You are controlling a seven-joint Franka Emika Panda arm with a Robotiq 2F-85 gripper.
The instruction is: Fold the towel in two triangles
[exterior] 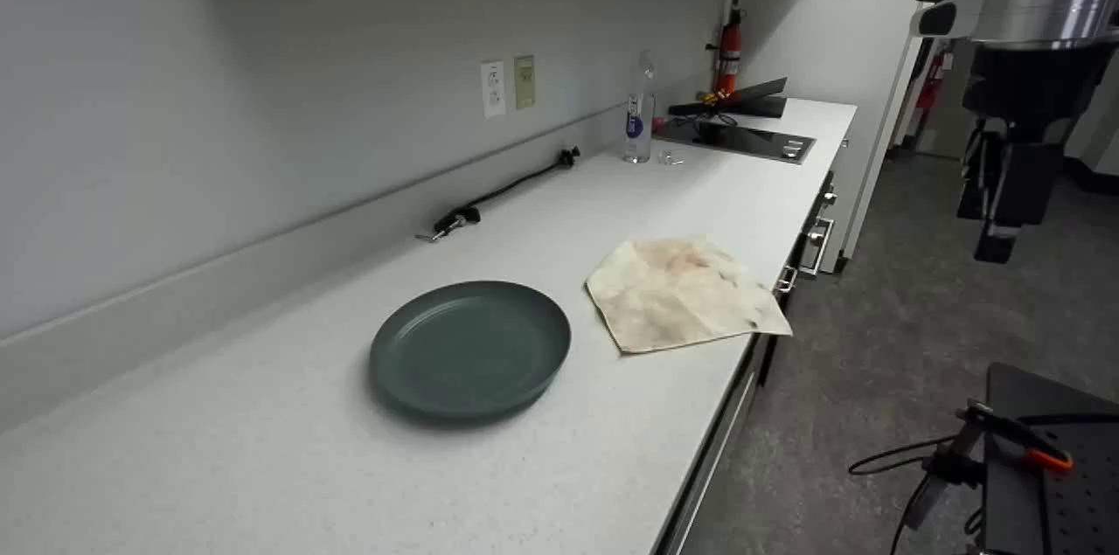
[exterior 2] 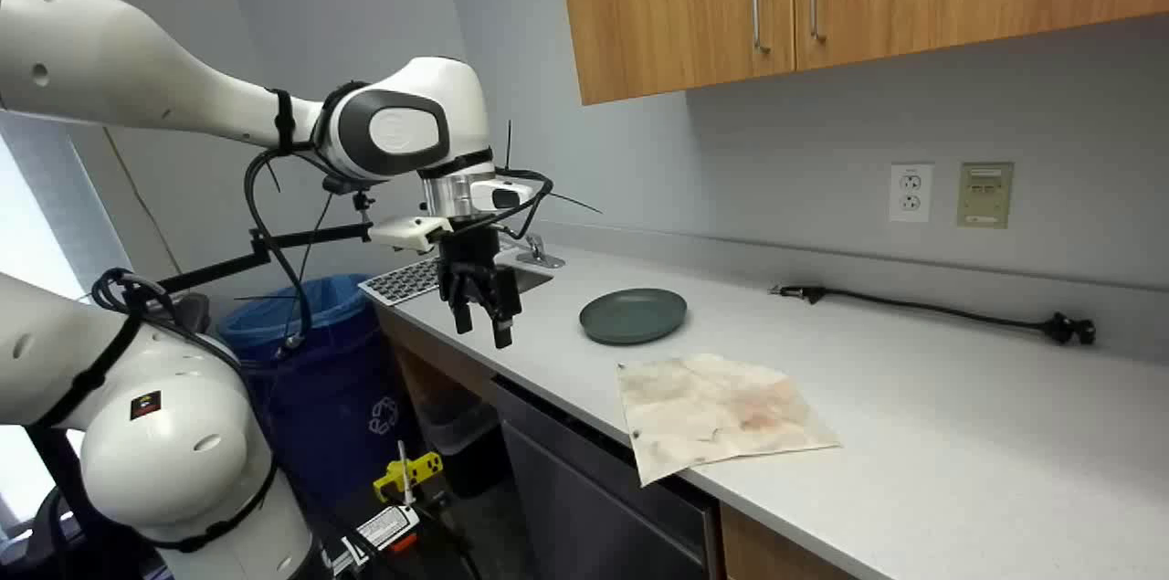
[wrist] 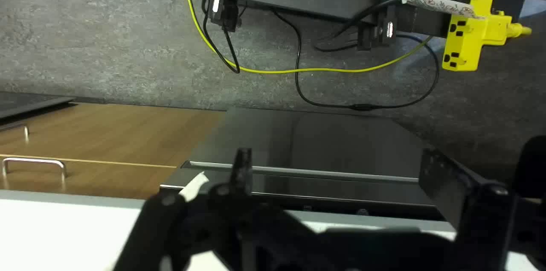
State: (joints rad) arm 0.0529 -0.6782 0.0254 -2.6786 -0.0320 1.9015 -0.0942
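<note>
The towel [exterior 2: 731, 416], a thin beige cloth w/ brownish stains, is found on the white bench [exterior: 218, 485], spread almost flat w/ light wrinkles. One corner of it is extended past the front edge of the bench, as can be seen in both exterior views. The plate [exterior: 472, 350], round & dark green, is placed nr. the towel but apart from it, w/ a strip of bench visible b/w the two. The pincer [exterior 2: 483, 331] is held in the air by the arm [exterior 2: 210, 91], out in front of the bench edge & well apart from the towel; its fingers [wrist: 441, 187] are pointed down & spread wide from each other, w/ a large gap left b/w them. In the wrist view, the floor [wrist: 128, 45], a dark appliance front [wrist: 307, 138] & a yellow power adapter [wrist: 475, 27] are shown. Along the wall [exterior 2: 804, 160], a black cord [exterior 2: 932, 306] is laid on the bench. Farther back, in an exterior view, a clear bottle [exterior: 640, 122] is stood upright nr. a black cooktop [exterior: 743, 140]. A blue bin [exterior 2: 356, 379], partly hidden by the arm, is seen beside one end of the bench.
</note>
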